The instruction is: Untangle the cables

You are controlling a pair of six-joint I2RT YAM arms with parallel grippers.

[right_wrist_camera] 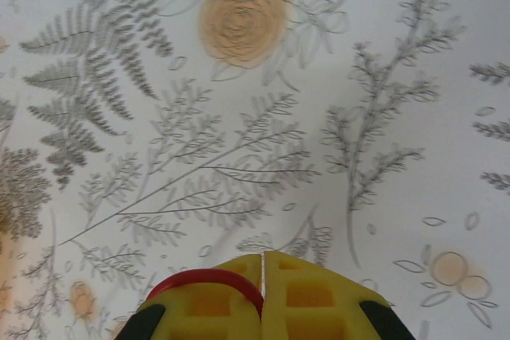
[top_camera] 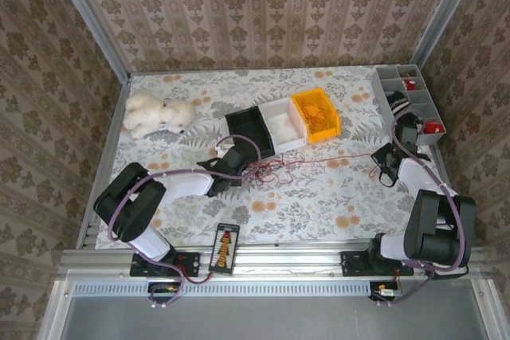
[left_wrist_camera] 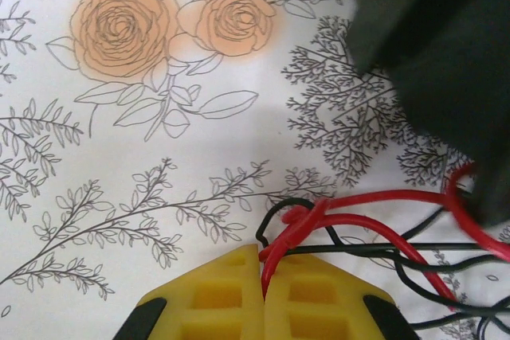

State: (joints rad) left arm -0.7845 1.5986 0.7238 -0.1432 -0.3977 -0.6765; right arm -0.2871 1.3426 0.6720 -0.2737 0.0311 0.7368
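Cables [top_camera: 269,170] sit mostly knotted in a clump at the middle of the table [top_camera: 319,205]. My left claw [left_wrist_camera: 261,280] is clamped shut on a red strand [left_wrist_camera: 351,224] at the clump. My right claw [right_wrist_camera: 262,276] pinches another, stretched out rightward. Most untangling remains, I judge.

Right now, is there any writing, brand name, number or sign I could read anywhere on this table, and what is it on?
No readable text anywhere.
Small black panel at the near edge of the table: red and orange marks, too small to tell if they are writing.
Yellow bin, white plush toy: no lettering shows.
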